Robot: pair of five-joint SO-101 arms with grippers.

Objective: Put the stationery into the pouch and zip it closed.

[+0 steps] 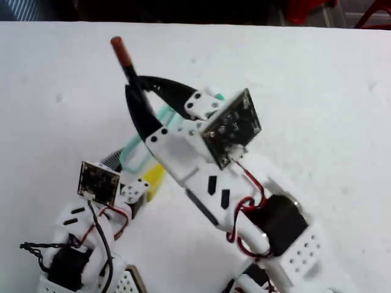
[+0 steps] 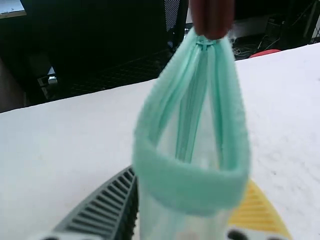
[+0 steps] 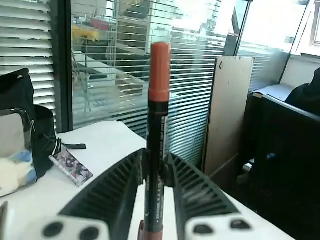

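Right gripper point(image 1: 142, 101) is clamped on a pen point(image 1: 129, 70), black jaws pinching the barrel low down, orange cap end up and tilted away from the arms. Left gripper point(image 2: 190, 202), one grey jaw and one yellow, is closed on the near end of the mint-green pouch point(image 2: 192, 165), which is held up off the white table point(image 1: 305, 79) under the right arm. From the left wrist the mouth stands open as a long narrow loop, with the zip point(image 2: 202, 44) gathered at the far end. A dark reddish end, likely the pen's lower tip, sits just above that far end. Step in hand, as I read it: getting the pen in. Nothing made out inside the pouch, though its depth is hard to see. To do it well: the opening is slim, so the pen's length should run along the slot, not across it. The lower tip should enter inside the lip rather than ride on the zip tape. Tilt the barrel flatter along the pouch before letting go, or it may stand up and topple out. Left grip should hold firm so the fabric does not slide or fold shut under the push. Release once most of the barrel is past the rim. Zipping comes after; the slider sits at the far end.
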